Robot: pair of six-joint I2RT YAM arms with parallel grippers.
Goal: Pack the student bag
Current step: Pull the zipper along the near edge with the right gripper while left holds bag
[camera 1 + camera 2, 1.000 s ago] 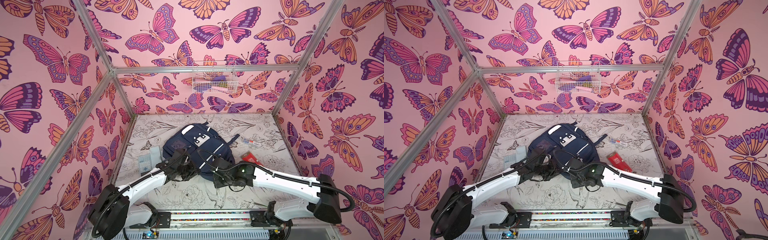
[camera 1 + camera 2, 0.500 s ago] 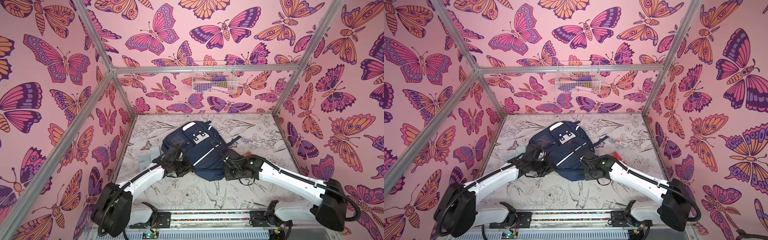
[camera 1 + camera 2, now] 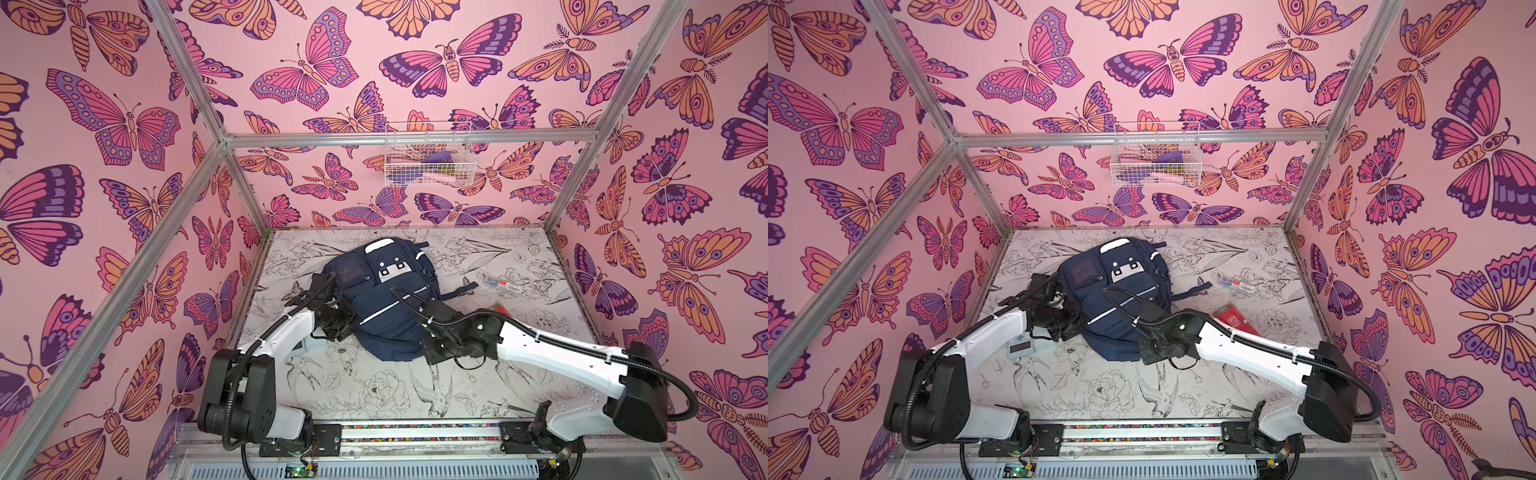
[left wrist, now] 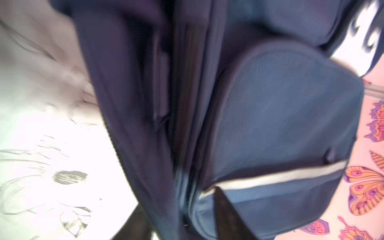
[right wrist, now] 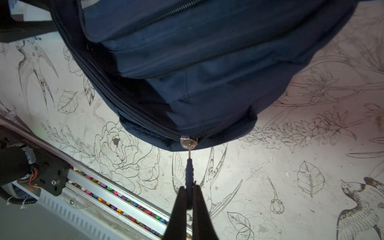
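The student bag [image 3: 382, 299] [image 3: 1117, 291], navy with white stripes and a white patch, lies front-up in the middle of the table. At its left side, my left gripper [image 3: 345, 324] [image 3: 1073, 324] stands open. In the blurred left wrist view the left gripper [image 4: 180, 220] has its dark fingers [image 4: 226, 214] apart, with the bag's edge [image 4: 270, 124] between them. My right gripper [image 5: 189, 188] [image 3: 428, 349] is shut on the dark zipper pull [image 5: 189, 172]. That pull hangs from the metal slider [image 5: 188, 142] at the bag's near end.
A clear pen case [image 3: 498, 284] [image 3: 1237, 284] and a red packet [image 3: 1233, 322] lie right of the bag. A grey flat device [image 3: 1023, 347] sits under the left arm. A white wire basket [image 3: 428, 160] hangs on the back wall. The rail [image 5: 124, 199] runs along the table's front edge.
My left gripper's jaws have parted at the bag's side. The bag, raised and bulging half a second ago, has sunk lower. My right gripper keeps its pinch on the pull.
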